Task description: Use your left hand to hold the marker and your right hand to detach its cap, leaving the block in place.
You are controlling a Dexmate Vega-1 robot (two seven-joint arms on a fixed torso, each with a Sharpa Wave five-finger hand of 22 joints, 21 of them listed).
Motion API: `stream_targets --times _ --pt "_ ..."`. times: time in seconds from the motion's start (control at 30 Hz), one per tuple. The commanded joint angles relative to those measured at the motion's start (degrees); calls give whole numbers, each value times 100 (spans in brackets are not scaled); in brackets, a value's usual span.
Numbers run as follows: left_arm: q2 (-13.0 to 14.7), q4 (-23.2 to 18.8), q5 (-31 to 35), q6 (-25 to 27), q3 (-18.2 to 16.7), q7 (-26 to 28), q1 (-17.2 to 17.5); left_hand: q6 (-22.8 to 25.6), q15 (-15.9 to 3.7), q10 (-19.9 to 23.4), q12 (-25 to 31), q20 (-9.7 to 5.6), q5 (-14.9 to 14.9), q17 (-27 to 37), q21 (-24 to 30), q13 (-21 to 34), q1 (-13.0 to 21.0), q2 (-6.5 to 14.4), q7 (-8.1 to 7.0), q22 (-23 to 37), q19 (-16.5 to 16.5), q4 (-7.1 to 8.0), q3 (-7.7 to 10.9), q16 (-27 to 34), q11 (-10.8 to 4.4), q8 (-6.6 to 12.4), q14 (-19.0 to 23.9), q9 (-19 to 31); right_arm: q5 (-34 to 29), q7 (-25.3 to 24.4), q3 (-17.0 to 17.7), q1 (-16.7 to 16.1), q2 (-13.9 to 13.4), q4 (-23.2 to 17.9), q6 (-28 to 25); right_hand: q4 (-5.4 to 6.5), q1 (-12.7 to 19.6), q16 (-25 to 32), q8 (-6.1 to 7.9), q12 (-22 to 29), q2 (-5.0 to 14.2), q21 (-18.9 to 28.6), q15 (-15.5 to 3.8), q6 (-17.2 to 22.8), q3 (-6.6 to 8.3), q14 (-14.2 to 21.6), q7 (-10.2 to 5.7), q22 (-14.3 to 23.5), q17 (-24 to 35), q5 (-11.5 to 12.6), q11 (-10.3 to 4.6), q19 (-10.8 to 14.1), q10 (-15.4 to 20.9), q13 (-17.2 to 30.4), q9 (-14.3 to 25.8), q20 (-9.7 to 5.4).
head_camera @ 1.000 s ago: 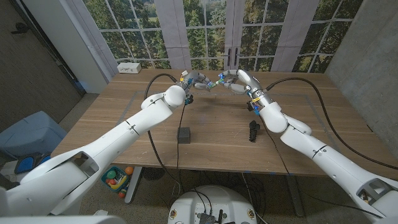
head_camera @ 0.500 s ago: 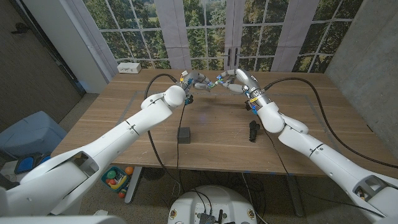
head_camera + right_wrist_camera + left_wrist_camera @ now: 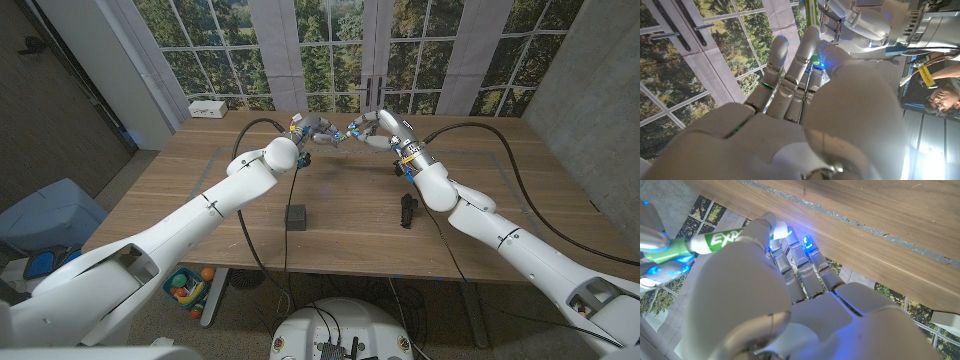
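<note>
Both arms reach forward from the near corners and meet above the far middle of the wooden table [image 3: 340, 215], hands raised off the surface and facing each other. The left hand [image 3: 318, 131] is closed around the marker [image 3: 715, 241]; the left wrist view shows its fingers wrapped over the white barrel with green lettering, the thumb side covering part of it. The right hand [image 3: 372, 130] has its fingers curled onto the marker's other end; the right wrist view shows the fingertips [image 3: 810, 37] closed around a thin green and white shaft, so this hand also grips the marker, at what appears to be the green cap [image 3: 667, 255]. In the head view the marker spans the short gap between the two hands, its long axis running roughly side to side across the table, level or nearly so. The cap appears still seated on the barrel: the junction shows in the left wrist view, green cap against white barrel. The dark block [image 3: 296, 216] sits on the table nearer the robot, well apart from both hands. A black object [image 3: 406, 210] lies on the table under the right forearm; its identity is unclear.
</note>
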Motion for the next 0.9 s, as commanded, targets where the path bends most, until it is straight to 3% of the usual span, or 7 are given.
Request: stream_targets --times 0.03,0.17,0.43,0.9 --pt "-14 -35 24 -8 -4 55 36 241 -681 1421 7 -378 35 0 34 1895 -3 53 252 7 -12 31 6 -21 -333 42 74 691 209 -180 24 63 113 416 664 220 -226 -21 148 409 -373 93 -16 124 589 285 85 209 229 781 68 160 761 676 312 -793" --pt "-8 -56 30 25 -20 91 62 253 -682 1436 1 -380 38 7 41 1895 -1 49 260 6 -8 29 -1 -23 -333 45 81 692 170 -472 85 38 232 612 938 222 -329 -47 229 495 -531 110 -26 158 810 395 127 312 393 1251 96 196 859 742 536 -791" --pt "35 -123 27 56 -65 142 124 295 -682 1470 -12 -388 50 13 54 1890 5 40 259 5 -4 26 -16 -31 -332 50 97 684 128 -666 185 -25 334 719 1084 216 -426 -38 314 586 -675 110 -35 231 983 547 131 348 581 1707 117 281 996 781 777 -788" --pt "98 -238 56 -75 -171 320 292 327 -683 1495 -26 -402 78 48 81 1910 21 23 289 4 11 23 -39 -22 -337 46 148 681 -272 -1350 308 -176 483 683 1013 205 -470 -94 358 617 -732 117 -50 250 1035 629 132 289 679 2032 118 368 1026 783 1002 -798"
